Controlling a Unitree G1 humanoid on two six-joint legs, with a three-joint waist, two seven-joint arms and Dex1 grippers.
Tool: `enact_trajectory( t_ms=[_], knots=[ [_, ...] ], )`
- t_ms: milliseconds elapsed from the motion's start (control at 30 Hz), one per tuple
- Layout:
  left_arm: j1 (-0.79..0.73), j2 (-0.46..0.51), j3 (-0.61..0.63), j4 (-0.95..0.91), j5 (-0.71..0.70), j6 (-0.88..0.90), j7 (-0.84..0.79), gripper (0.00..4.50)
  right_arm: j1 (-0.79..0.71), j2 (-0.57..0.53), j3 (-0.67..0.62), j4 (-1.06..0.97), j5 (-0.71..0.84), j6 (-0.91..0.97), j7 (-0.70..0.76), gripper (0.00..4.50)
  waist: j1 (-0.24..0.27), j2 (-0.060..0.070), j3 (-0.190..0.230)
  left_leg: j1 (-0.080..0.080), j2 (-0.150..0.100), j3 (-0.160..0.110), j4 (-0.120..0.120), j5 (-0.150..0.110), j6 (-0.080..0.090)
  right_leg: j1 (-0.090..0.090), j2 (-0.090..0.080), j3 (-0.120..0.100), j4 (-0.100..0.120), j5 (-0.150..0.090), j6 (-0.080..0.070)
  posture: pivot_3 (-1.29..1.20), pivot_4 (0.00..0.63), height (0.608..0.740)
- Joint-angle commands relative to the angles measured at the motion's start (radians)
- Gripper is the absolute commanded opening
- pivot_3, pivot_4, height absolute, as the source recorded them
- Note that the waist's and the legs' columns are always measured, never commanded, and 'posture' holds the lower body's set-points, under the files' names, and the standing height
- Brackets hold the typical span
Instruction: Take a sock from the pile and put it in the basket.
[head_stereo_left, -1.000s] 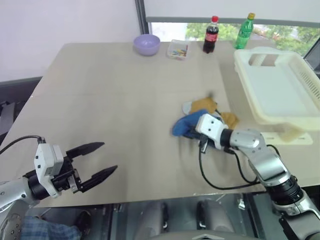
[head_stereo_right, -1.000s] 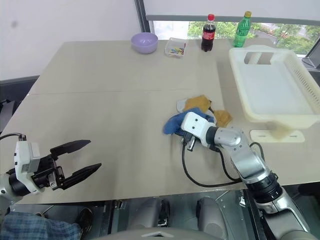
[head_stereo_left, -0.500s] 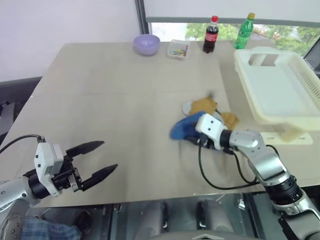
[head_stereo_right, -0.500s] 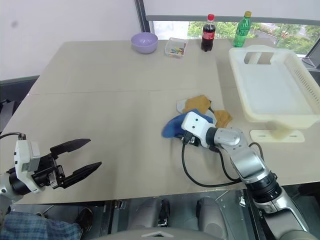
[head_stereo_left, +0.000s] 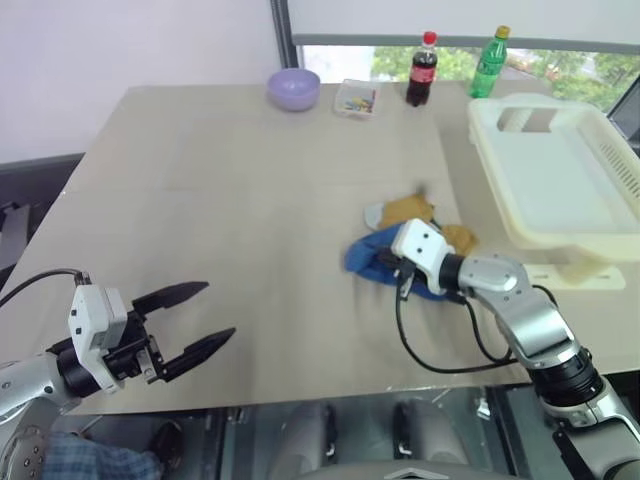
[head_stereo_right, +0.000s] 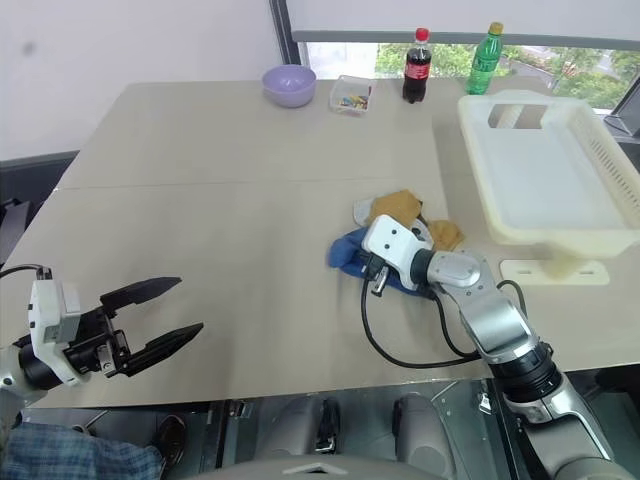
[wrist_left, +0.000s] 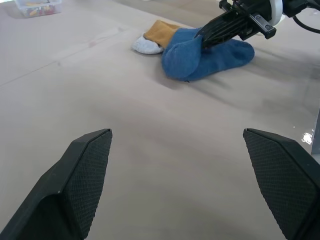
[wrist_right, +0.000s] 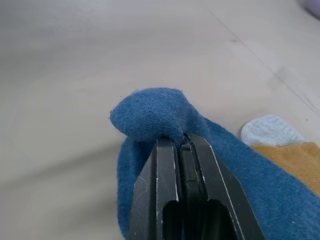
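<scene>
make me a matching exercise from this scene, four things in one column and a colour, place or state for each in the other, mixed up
Things:
1. sock
2. left gripper
3. basket
4. bowl

Descriptions:
A. lilac, at the table's far edge
B. cream-white, nothing in it
C. open, hanging over bare table
D. blue, pinched in the right gripper

Pairs: 1-D, 2-C, 3-B, 4-A
</scene>
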Motion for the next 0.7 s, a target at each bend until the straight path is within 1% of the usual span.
enact_trajectory(
  t_ms=[33,167,200,333,400,433,467,500,567,600,700],
  knots=[
    [-0.006,0.004,-0.001,-0.018,0.003,-0.004,0.002,4.50,-0.023,0.046,0.049,-0.095,0.107,0.133,0.057,0.04,-0.001,0.000,0.000,0.000,0.000,0.000,0.000,0.000,0.000,0.000,0.000,0.000,0.000,0.000,0.000,0.00,0.150,0.740],
    [-0.025,0.011,-0.012,-0.007,0.003,0.001,-0.005,4.50,-0.114,0.147,0.131,-0.008,0.112,0.249,0.029,0.04,-0.004,0.000,0.000,0.000,0.001,0.000,0.000,0.000,-0.001,-0.002,0.001,0.001,0.002,0.000,0.000,0.00,0.150,0.740],
    [-0.031,0.012,-0.016,-0.002,0.005,0.001,-0.007,4.50,-0.137,0.171,0.155,0.025,0.115,0.247,0.041,0.04,-0.004,0.000,0.000,0.000,0.001,0.000,0.000,0.001,-0.001,-0.003,0.001,0.001,0.003,0.000,0.000,0.00,0.150,0.740],
    [-0.042,0.021,-0.018,0.009,0.006,0.002,-0.017,4.50,-0.223,0.327,0.191,0.196,0.152,0.305,0.036,0.04,-0.003,0.000,0.000,0.000,0.001,0.000,0.000,0.001,-0.002,-0.004,0.001,0.001,0.005,0.000,-0.001,0.00,0.150,0.740],
    [-0.034,0.025,-0.005,0.010,0.002,0.002,-0.025,4.50,-0.252,0.417,0.219,0.250,0.161,0.327,0.018,0.04,-0.004,0.000,0.000,-0.001,0.001,0.000,0.000,0.002,-0.002,-0.005,0.001,0.001,0.005,0.000,-0.001,0.00,0.150,0.740],
    [-0.032,0.025,-0.001,0.010,0.001,0.002,-0.026,4.50,-0.260,0.443,0.227,0.263,0.162,0.335,0.014,0.04,-0.006,0.000,0.000,-0.001,0.001,0.000,0.000,0.002,-0.002,-0.005,0.001,0.001,0.005,0.000,-0.001,0.00,0.150,0.740],
    [-0.026,0.025,0.004,0.007,0.000,0.003,-0.028,4.50,-0.264,0.490,0.222,0.289,0.155,0.338,-0.021,0.04,-0.007,0.000,0.000,-0.002,0.001,0.000,0.000,0.002,-0.003,-0.006,0.001,0.001,0.005,0.000,-0.001,0.00,0.150,0.740],
    [-0.020,0.024,0.007,0.001,-0.002,0.004,-0.028,4.50,-0.263,0.520,0.218,0.302,0.151,0.340,-0.045,0.67,-0.008,-0.001,0.000,-0.003,0.001,0.000,-0.001,0.002,-0.003,-0.007,0.001,0.001,0.005,0.000,-0.001,0.00,0.150,0.740],
    [-0.005,0.020,0.014,-0.009,-0.005,0.006,-0.025,4.50,-0.241,0.555,0.185,0.287,0.163,0.353,-0.081,1.48,-0.007,-0.001,-0.001,-0.005,0.001,0.000,-0.001,0.002,-0.003,-0.009,0.001,0.001,0.005,0.000,-0.001,0.00,0.150,0.740],
    [0.003,0.018,0.016,-0.014,-0.006,0.005,-0.024,4.50,-0.230,0.547,0.168,0.258,0.174,0.366,-0.083,1.90,-0.007,-0.002,-0.001,-0.007,0.000,0.000,-0.001,0.002,-0.003,-0.011,0.000,0.001,0.005,0.000,-0.001,0.00,0.150,0.740],
    [0.018,0.015,0.021,-0.021,-0.010,0.006,-0.022,4.50,-0.205,0.457,0.128,0.141,0.203,0.404,-0.062,1.90,-0.001,-0.002,-0.001,-0.012,0.000,-0.002,0.000,0.002,-0.003,-0.015,0.000,0.000,0.005,0.000,-0.001,0.00,0.150,0.740]
  ],
)
